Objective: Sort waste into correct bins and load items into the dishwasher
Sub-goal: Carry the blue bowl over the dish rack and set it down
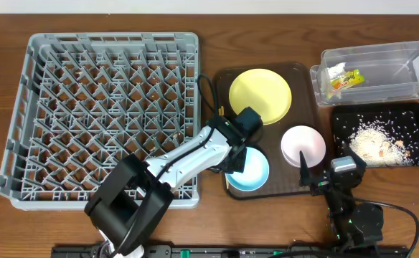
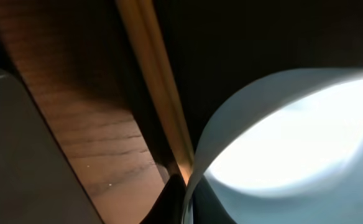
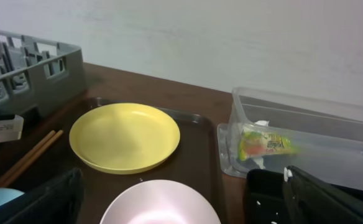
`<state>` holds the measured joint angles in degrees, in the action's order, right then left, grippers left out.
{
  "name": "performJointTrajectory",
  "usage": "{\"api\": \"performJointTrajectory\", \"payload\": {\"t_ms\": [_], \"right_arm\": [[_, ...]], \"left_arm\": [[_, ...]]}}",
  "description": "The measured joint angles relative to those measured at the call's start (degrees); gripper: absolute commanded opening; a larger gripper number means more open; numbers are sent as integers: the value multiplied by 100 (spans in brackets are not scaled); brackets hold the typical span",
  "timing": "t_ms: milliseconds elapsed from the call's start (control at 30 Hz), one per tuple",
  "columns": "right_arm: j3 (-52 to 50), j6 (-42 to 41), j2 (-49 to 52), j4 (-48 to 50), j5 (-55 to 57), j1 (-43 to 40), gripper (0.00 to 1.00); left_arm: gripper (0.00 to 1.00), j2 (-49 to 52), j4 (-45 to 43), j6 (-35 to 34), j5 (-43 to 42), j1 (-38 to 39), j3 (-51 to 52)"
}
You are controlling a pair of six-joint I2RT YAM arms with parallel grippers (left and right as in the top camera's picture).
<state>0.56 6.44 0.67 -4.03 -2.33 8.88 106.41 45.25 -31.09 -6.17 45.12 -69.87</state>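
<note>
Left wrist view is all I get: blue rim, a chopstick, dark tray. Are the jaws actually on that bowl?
Observer: Overhead shows the left gripper shut on the light-blue bowl, at its rim on the dish rack side, at the brown tray front.
Operator: What else is on the tray?
Observer: A yellow plate and a white bowl.
Operator: Right arm?
Observer: Right gripper is open by the white bowl's near edge, holding nothing.
</note>
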Motion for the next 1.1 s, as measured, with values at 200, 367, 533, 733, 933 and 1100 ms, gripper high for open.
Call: {"api": "performJointTrajectory", "payload": {"t_ms": [200,367,533,733,933,1100], "right_arm": [[0,0,0,0,2,0,99],[0,0,0,2,2,0,99],[0,0,0,0,2,0,99],[0,-2,0,0,2,0,99],[0,-2,0,0,2,2,99],[0,-2,0,0,2,0,99]], "left_arm": [[6,-68,302,26,-162,-39,-129],[6,-769,1397,122,79,-400,-813],[6,-1847,2406,247,1346,-964,-1740],[6,-2253,3477,256,3923,-1255,-1825],[6,-1698,3248,240,5622,-1397,-1456],[6,-807,3110,170,6441,-1397,-1309]]}}
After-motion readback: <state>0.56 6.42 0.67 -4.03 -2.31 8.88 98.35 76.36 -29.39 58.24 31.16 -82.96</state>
